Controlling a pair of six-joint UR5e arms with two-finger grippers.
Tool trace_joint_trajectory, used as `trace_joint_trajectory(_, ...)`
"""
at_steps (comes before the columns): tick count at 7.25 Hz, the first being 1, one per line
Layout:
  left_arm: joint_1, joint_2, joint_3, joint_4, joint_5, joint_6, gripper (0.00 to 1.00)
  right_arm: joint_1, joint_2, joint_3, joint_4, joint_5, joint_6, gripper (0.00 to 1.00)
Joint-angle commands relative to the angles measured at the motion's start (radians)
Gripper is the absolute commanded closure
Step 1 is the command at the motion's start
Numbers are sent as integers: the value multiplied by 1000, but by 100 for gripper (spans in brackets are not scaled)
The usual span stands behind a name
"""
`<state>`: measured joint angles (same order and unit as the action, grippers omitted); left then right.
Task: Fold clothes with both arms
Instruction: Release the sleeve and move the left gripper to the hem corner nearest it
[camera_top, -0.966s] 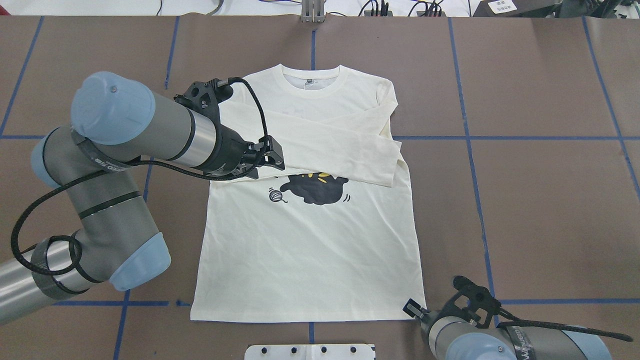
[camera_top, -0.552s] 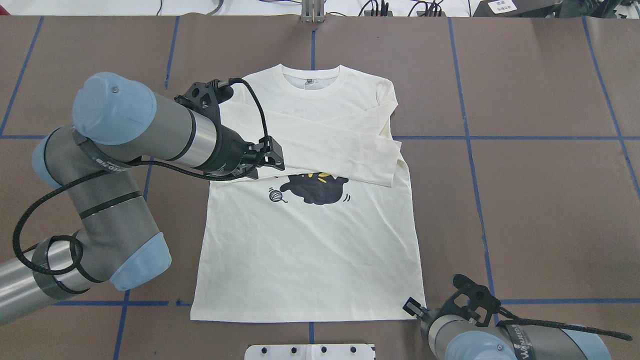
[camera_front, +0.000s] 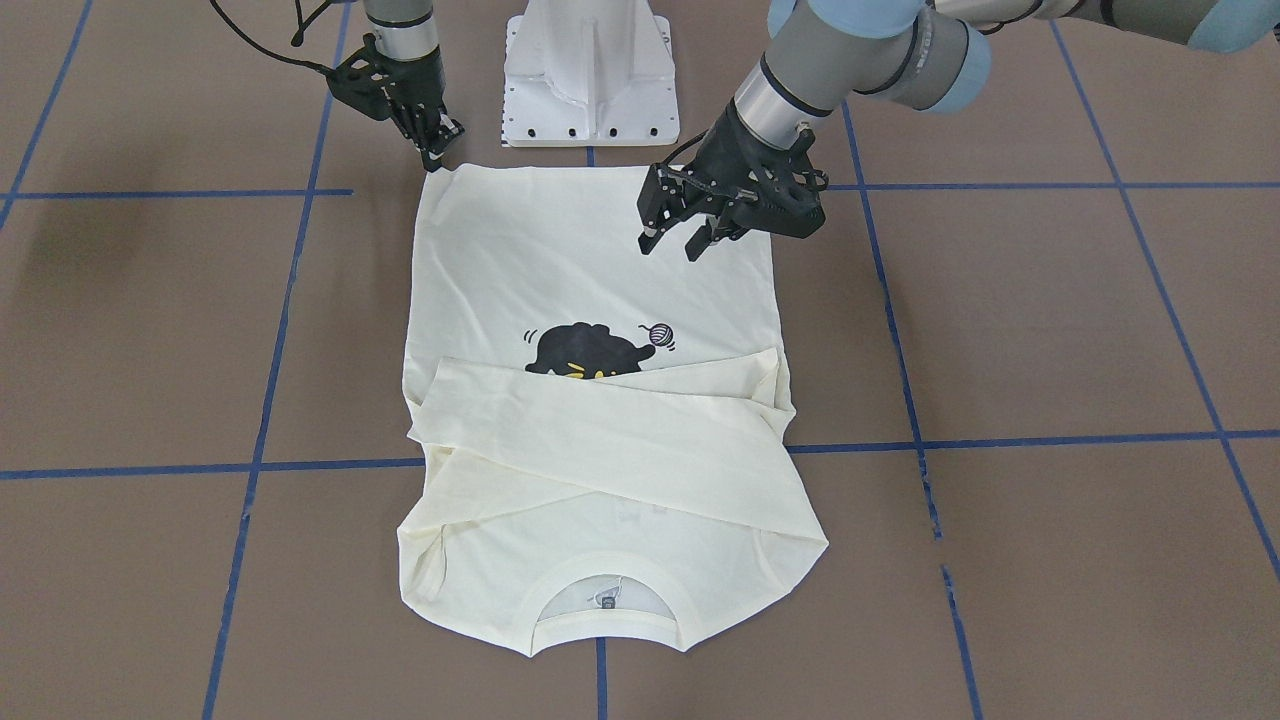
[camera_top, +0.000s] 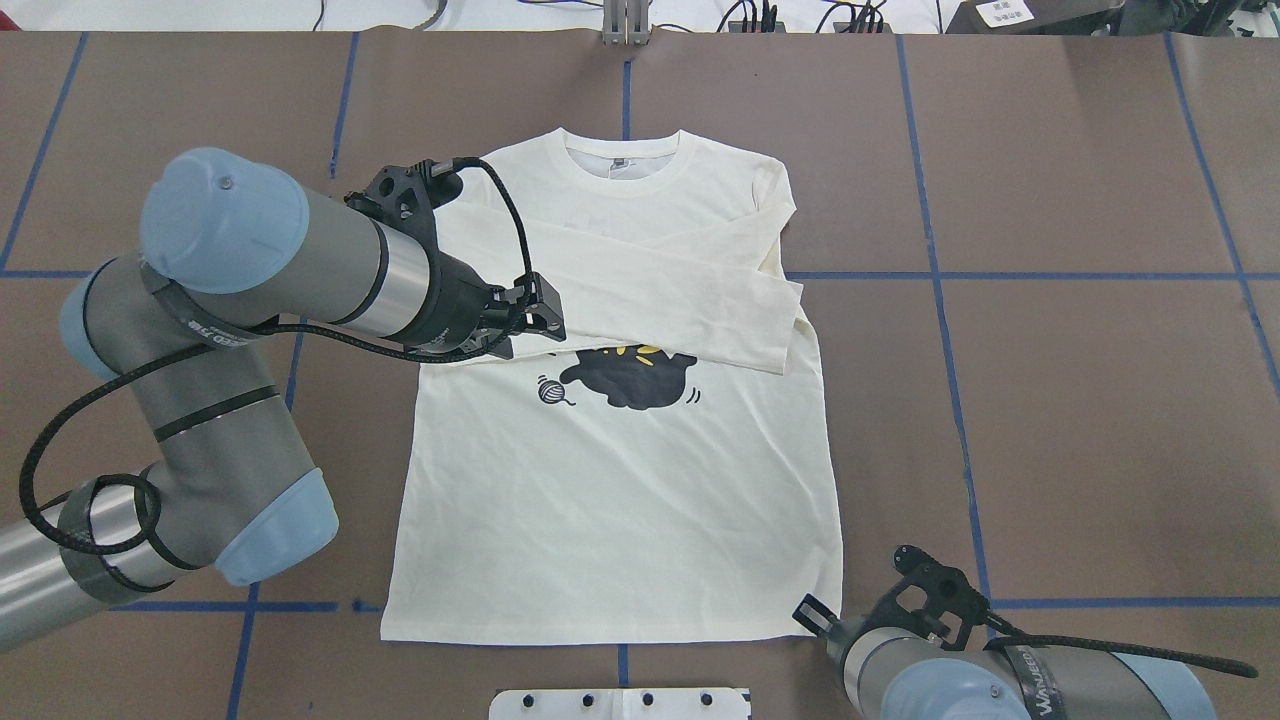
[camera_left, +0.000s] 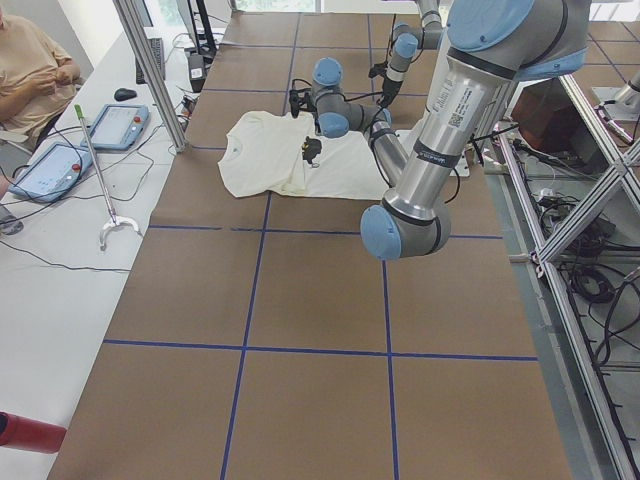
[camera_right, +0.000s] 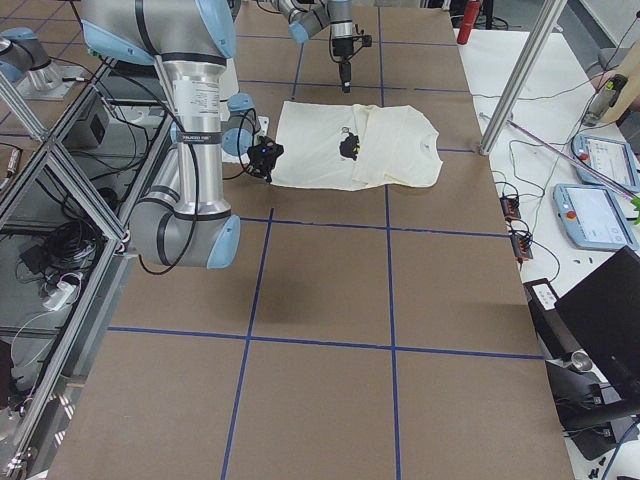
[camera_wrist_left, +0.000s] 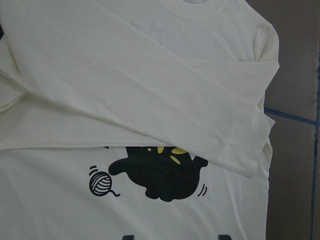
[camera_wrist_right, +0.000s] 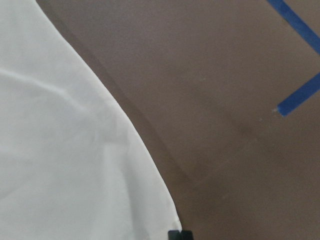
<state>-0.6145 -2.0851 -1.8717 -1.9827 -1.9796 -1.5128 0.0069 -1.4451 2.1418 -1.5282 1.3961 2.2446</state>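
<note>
Two-arm fold, mid-sequence. The T-shirt (camera_top: 620, 500) lies flat and print-up on the table (camera_top: 1100, 400), collar away from the robot. Both sleeves (camera_top: 650, 290) are crossed over the chest and cover the top of the cat print (camera_top: 630, 378).

The left gripper (camera_front: 668, 245) hangs above the shirt's left side with its fingers spread and nothing between them. The right gripper (camera_front: 440, 155) stands at the near hem corner (camera_wrist_right: 165, 215). Its fingertips look drawn close together in the wrist view, but whether any cloth lies between them cannot be told.

Likely failure modes:
- **Uneven lift.** If one arm takes the hem and the other does not, the lift is probably lopsided, and the body skews or drags across the table.
- **Shallow pinch.** A pinch at the very corner may catch only the top layer (or slip off altogether).
- **Disturbed sleeves.** The left arm starts near the sleeve stack on its way to its own hem corner. A low pass could brush the loose sleeves out of place and undo that fold.
</note>
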Motion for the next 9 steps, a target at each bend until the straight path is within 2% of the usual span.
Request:
trace_joint_trajectory(1, 92, 66, -88, 77, 150, -93, 36, 34, 3, 23, -1, 13, -5, 100)
trace_joint_trajectory(2, 228, 106, -174, 222, 341, -96, 37, 59, -1, 36, -16, 42, -10, 100)
trace_joint_trajectory(3, 296, 203, -235, 276, 408, -102, 39, 67, -1, 40, -42, 46, -13, 100)
trace_joint_trajectory(4, 335, 317, -306, 274, 412, -101, 44, 65, -1, 49, -64, 47, -14, 100)
trace_joint_trajectory(7, 422, 359, -262, 275, 398, -266, 45, 64, -1, 50, -66, 47, -14, 100)
trace_joint_trajectory(8, 447, 359, -203, 271, 401, -286, 44, 62, -1, 50, -66, 47, -14, 100)
trace_joint_trajectory(9, 447, 355, -205, 271, 395, -287, 44, 62, -1, 50, -66, 47, -14, 100)
